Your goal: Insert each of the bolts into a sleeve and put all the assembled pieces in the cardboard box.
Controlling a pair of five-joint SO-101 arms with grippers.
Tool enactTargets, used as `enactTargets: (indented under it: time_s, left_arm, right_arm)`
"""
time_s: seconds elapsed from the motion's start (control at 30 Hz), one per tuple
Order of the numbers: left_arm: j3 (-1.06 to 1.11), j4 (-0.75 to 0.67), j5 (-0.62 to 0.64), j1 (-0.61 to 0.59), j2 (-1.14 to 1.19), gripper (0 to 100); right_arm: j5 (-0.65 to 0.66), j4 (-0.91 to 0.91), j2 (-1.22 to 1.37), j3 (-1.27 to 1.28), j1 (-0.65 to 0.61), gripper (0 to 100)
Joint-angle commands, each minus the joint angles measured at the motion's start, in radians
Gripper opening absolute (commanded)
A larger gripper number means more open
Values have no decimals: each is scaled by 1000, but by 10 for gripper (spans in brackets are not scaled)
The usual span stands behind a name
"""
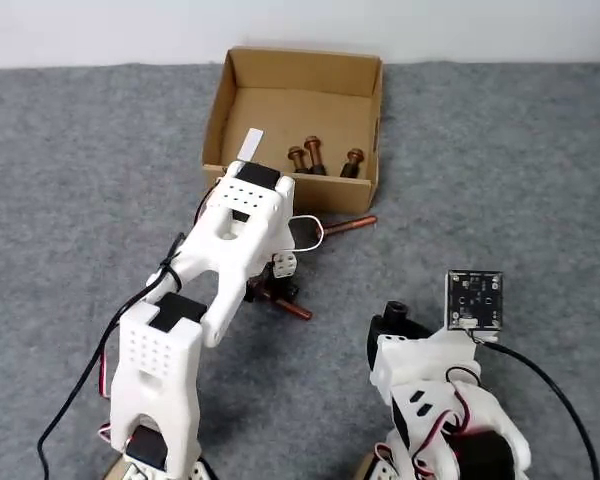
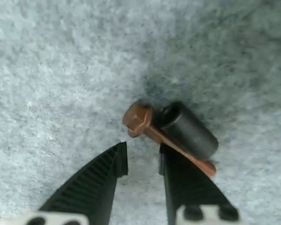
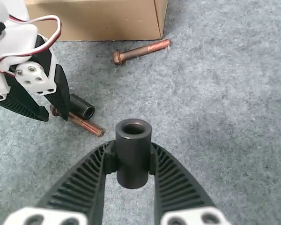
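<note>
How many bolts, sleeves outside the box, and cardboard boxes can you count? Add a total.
Bolts: 5, namely three boxed bolts, the loose bolt and the bolt by the left gripper.
Sleeves outside the cardboard box: 2, the lying sleeve and the held sleeve in the right gripper.
Cardboard box: 1
Total: 8

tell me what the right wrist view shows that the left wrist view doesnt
Right wrist, not left wrist: the right gripper shut on an upright sleeve, the box, and a second bolt lying near the box on the mat.
Left wrist, not right wrist: the near bolt with its full hex head, which is partly hidden in the other view.
Both: the open left gripper, the near bolt, the loose sleeve lying beside its shaft, and the mat.
</note>
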Motion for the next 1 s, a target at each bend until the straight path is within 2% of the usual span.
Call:
enactTargets:
  time_s: [0.0,0.3,0.63,0.7,0.8,0.97]
  left_arm:
    - [-33,-26,6,-18,28,122]
    - [-186,-17,6,-5,150,122]
    - [-254,48,8,48,281,122]
    - [-254,48,8,49,281,96]
    - [-254,48,5,60,281,6]
    - [-263,49,5,86,275,19]
  right_arm:
    - [12,-22,12,-6,-10,7]
    - [12,-24,12,-5,-10,7]
    - [12,-24,12,-3,-10,7]
    - [12,-24,12,-3,-10,7]
    - [12,-24,12,-3,-12,7]
    - [12,-25,12,-3,-42,7]
